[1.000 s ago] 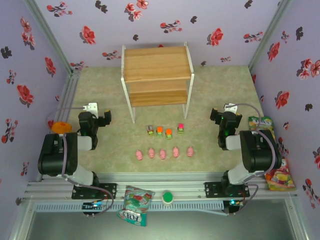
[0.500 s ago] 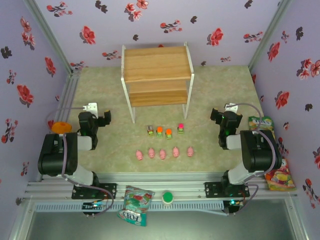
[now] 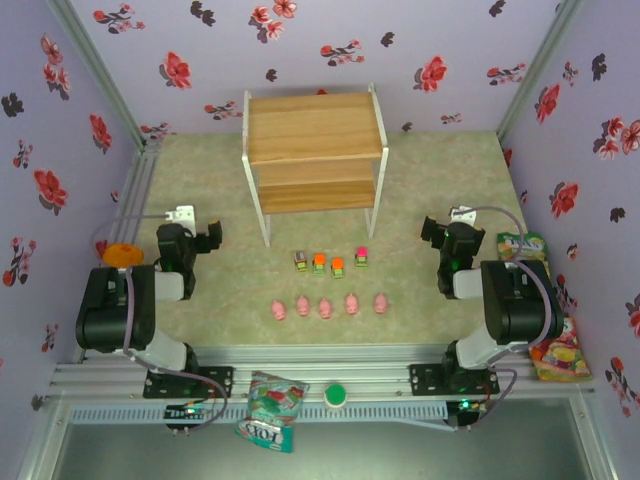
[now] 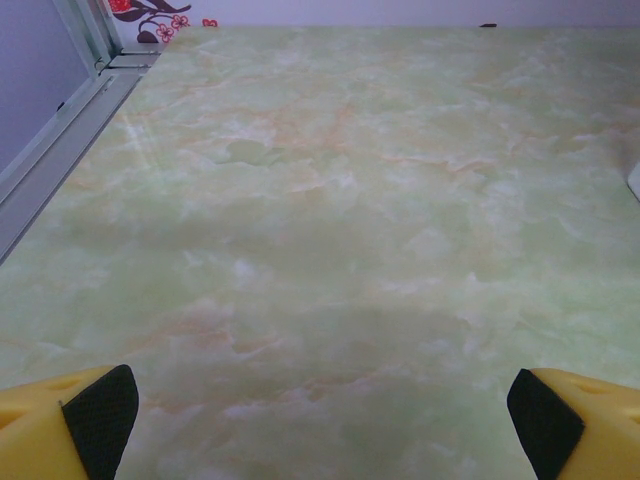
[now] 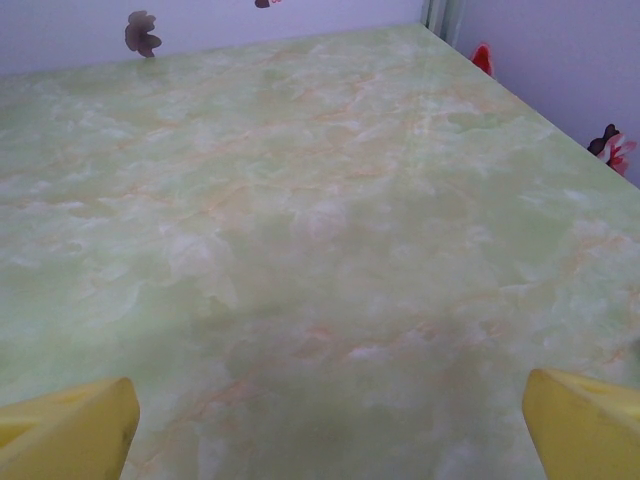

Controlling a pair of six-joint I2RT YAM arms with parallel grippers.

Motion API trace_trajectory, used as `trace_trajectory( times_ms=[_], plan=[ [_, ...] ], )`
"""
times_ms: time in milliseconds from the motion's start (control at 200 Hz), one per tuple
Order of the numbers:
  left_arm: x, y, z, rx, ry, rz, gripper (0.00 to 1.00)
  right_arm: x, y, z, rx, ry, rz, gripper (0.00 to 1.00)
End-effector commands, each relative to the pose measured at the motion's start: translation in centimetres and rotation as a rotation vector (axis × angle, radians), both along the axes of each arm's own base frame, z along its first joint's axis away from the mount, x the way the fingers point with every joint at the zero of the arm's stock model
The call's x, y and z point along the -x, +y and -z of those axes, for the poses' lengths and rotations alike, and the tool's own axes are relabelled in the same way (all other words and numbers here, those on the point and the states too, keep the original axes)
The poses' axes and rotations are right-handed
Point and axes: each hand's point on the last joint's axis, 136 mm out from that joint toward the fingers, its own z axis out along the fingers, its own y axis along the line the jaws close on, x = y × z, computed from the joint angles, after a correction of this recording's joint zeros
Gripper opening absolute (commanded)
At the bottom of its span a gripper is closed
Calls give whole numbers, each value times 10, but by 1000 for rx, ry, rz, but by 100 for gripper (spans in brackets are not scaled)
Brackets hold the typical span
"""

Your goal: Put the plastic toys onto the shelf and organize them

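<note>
L pincer (image 4: 320,415) and R pincer (image 5: 330,425): jaws fully apart, nothing held, each above bare counter (image 3: 450,170); five pink pigs (image 3: 327,306) in a row btwn the arms; four toy cars (image 3: 330,262) in a row just behind them; shelf (image 3: 315,150) stands farther back, apart from both rows.

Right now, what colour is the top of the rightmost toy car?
Pink. The rightmost toy car shows best in the top external view.
</note>
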Motion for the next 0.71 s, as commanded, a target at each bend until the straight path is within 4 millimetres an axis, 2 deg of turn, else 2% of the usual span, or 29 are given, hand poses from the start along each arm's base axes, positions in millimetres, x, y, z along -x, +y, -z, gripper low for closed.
trace_trajectory(
  times_ms=[0,175,275,305,500,615,700],
  plan=[
    [-1,3,-11,-18,-48,-13,100,-5,0,-6,-17,-23,1,99],
    [11,8,-31,-38,-130,-57,100,0,2,-10,-16,-60,-9,99],
    [14,2,-46,-67,-161,-48,100,5,-3,-15,-9,-80,22,99],
    [22,1,-39,-81,-146,-49,100,7,-6,-17,-11,-86,40,99],
    [35,-5,-59,-160,-197,-82,100,9,-10,-31,-7,-75,71,99],
    [40,-22,-72,-227,-206,-59,100,15,-20,-41,19,-71,150,99],
    [43,-38,-91,-262,-219,-39,100,18,-22,-49,46,-66,193,99]
  ],
)
